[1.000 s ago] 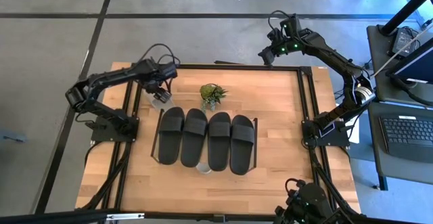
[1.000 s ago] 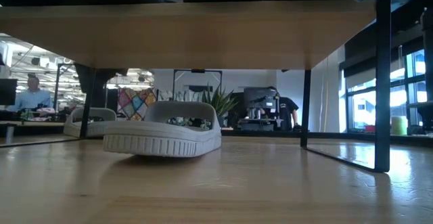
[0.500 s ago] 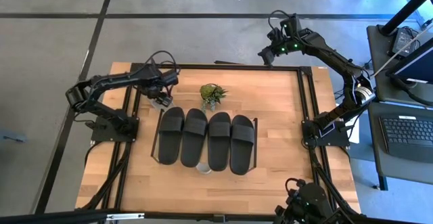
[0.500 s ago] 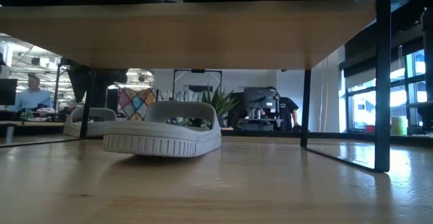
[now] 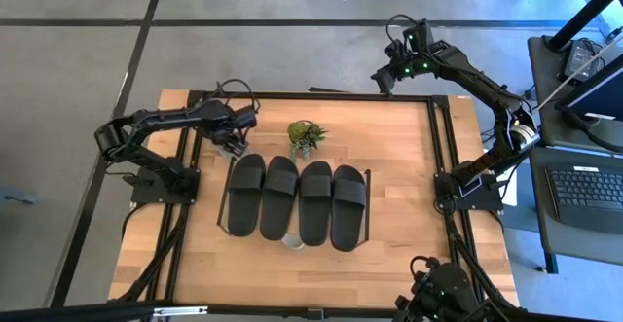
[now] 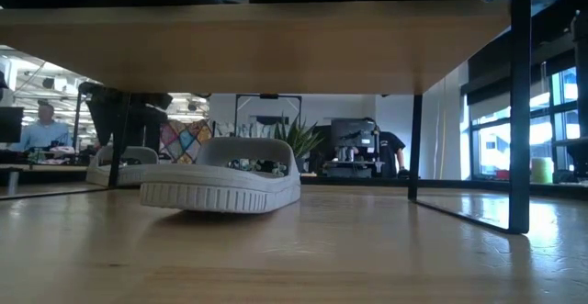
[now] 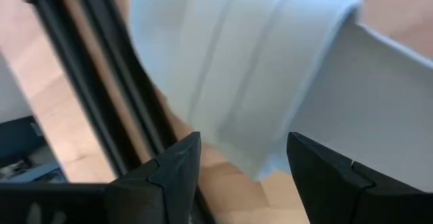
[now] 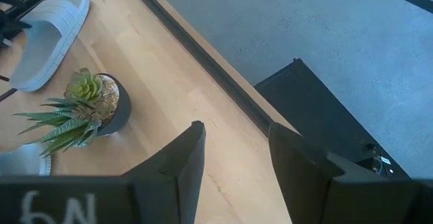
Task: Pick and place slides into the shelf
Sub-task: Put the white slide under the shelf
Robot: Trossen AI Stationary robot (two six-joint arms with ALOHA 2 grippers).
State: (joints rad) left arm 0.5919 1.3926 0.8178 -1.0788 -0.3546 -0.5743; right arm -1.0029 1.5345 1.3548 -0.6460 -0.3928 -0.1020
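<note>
While four black slides [image 5: 297, 198] are lying on the shelf [image 5: 225, 205], hovering the left pincer [image 5: 232, 142], parted and empty, over a grey slide [image 7: 230, 68] at eleven o'clock of it. Needing, likely, closing on the strap. Idling right pincer [image 5: 383, 79], parted, at one o'clock.

**Shelf top full, room underneath**

Four black slides [image 5: 298, 201] are filling the shelf [image 5: 368, 205] board side by side, leaving no gap on top. Beneath the board, a grey slide [image 6: 220, 186] is sitting left of centre, with bare table [image 5: 409, 166] lying open to its right as far as the shelf's black legs. The potted plant [image 5: 305, 137] is standing just behind the shelf, narrowing the way between it and the left gripper [image 5: 226, 143], which is hovering at the shelf's back left corner.
</note>
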